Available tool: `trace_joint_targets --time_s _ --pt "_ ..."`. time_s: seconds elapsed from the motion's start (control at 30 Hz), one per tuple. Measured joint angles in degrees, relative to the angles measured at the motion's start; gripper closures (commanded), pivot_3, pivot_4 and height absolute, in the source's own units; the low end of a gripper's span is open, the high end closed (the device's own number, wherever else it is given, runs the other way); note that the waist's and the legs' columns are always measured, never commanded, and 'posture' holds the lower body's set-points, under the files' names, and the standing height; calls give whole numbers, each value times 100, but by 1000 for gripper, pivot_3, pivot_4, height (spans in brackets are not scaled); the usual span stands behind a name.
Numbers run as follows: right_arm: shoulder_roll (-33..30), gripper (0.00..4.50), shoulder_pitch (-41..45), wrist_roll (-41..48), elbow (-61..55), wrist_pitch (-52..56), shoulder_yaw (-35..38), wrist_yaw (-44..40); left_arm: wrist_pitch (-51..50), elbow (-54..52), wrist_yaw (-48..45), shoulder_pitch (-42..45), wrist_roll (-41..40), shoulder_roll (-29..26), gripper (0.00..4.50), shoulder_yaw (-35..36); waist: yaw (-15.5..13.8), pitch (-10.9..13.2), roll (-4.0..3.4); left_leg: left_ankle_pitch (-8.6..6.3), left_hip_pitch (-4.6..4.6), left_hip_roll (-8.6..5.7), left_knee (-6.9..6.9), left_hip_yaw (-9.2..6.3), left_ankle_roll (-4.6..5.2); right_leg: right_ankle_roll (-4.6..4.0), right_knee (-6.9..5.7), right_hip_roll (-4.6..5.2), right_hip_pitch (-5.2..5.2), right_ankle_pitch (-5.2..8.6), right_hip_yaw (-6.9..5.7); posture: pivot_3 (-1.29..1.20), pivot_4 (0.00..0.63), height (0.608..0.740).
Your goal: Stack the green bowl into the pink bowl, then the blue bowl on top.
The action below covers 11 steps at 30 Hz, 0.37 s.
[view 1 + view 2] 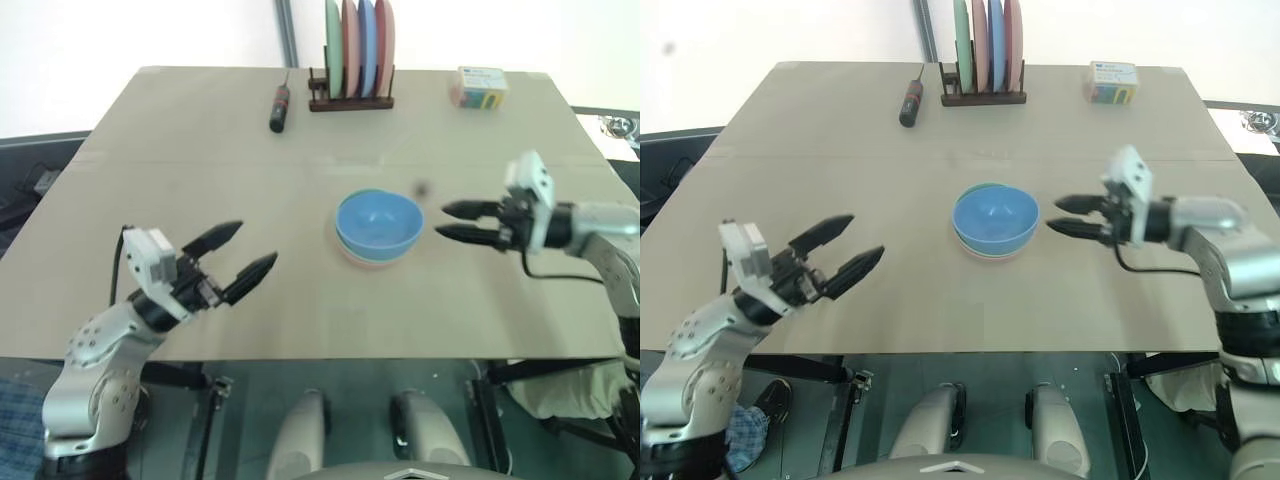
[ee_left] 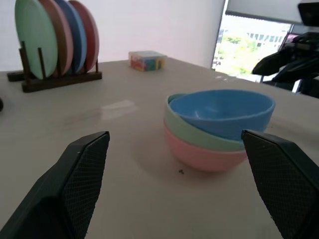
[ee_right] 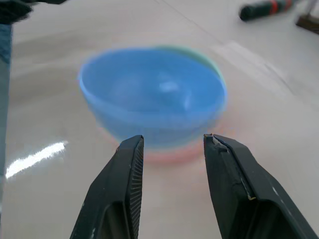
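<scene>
The three bowls are nested near the middle of the worktop (image 1: 180, 130): the pink bowl (image 2: 199, 155) sits lowest on the surface, the green bowl (image 2: 192, 133) is seated inside it, and the blue bowl (image 1: 378, 222) rests on top. The blue bowl is seen to sit slightly tilted in the left wrist view, with the green rim showing on one side, so the nesting is judged not quite even.

The right pincer (image 1: 450, 221) is held just beside the stack, apart from it, its fingers parted with nothing between them; this placement is judged to fit a release of the blue bowl. The left pincer (image 1: 243, 255) is held well apart from the bowls with its fingers spread wide and empty, presumably kept clear of the stack.

A rack of coloured plates (image 1: 358, 50), a screwdriver (image 1: 279, 108) and a small box (image 1: 478, 87) are left at the far edge, out of the way. The stacking is judged complete.
</scene>
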State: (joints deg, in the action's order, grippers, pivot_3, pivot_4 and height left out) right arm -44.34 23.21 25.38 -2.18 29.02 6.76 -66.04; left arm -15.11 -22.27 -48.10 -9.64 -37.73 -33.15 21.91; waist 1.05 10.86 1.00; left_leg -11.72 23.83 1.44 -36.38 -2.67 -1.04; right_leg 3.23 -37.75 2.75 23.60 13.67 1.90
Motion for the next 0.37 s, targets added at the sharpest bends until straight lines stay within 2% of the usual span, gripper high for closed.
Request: trace_joint_targets --time_s 0.2,0.37 --pt "-245 2511 -913 -26 1174 -1852 649 -888 208 6 47 -397 292 -56 0 244 4 0 -1 0 -19 6 -6 22 0 10 -11 -3 -5 19 20 0 150 740" --pt "-271 2511 -907 50 1469 -2293 779 -1126 315 14 34 -416 369 -62 0 246 18 -1 0 0 -26 10 -7 37 0 11 -14 -8 -3 19 38 0 150 740"
